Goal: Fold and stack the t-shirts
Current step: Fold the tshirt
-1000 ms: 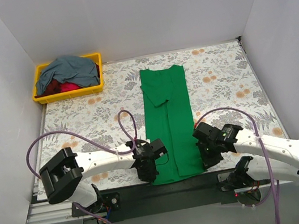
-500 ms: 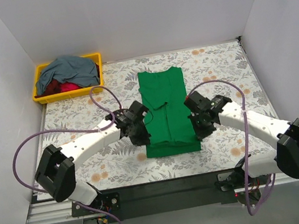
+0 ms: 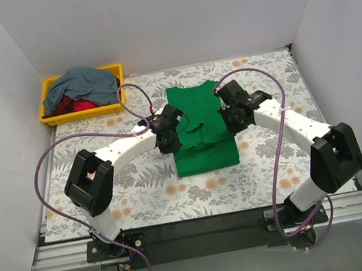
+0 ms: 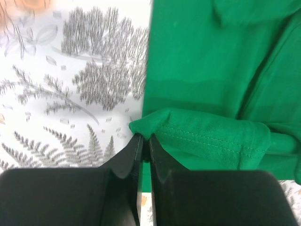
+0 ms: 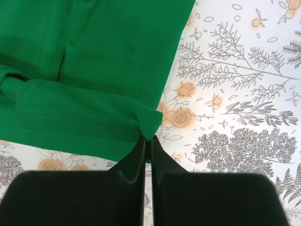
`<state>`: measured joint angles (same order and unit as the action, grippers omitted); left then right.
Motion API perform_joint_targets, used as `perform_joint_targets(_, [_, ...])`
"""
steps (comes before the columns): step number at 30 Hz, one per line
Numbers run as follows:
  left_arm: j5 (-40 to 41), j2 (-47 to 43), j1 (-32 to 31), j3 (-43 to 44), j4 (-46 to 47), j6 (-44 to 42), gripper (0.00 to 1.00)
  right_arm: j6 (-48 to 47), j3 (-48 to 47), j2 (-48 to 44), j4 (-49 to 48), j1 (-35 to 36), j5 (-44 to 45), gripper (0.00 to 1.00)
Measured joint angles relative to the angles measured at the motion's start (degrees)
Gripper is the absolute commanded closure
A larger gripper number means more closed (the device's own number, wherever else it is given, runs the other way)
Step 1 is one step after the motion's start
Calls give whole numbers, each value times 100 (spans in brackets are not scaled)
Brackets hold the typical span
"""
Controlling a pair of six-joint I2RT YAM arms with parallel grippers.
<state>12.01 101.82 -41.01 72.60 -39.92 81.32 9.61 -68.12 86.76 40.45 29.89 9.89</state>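
The bright green t-shirt [image 3: 199,129] lies on the floral table, its lower half doubled over toward the collar. My left gripper [image 3: 169,137] is shut on the hem's left corner [image 4: 141,127]. My right gripper [image 3: 227,119] is shut on the hem's right corner [image 5: 149,123]. Both hold the hem a little above the shirt's middle. The slate grey-blue t-shirt [image 3: 82,84] lies bunched on the red t-shirt [image 3: 82,105] in the yellow bin.
The yellow bin [image 3: 46,108] stands at the back left corner of the table. White walls close in the table on the left, back and right. Purple cables loop from both arms over the floral cloth [image 3: 263,87].
Both grippers have carried the green shirt's hem from the near edge toward the back, so the shirt is now folded over itself and shorter.
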Motion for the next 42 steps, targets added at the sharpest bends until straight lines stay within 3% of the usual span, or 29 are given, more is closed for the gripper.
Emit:
perform_joint_targets(23, [518, 627, 151, 247, 1176, -413, 100, -396, 358, 603, -1355, -452, 17, 99])
perform_joint_targets(42, [643, 654, 181, -216, 2052, -376, 96, -422, 774, 990, -2192, -546, 90, 96])
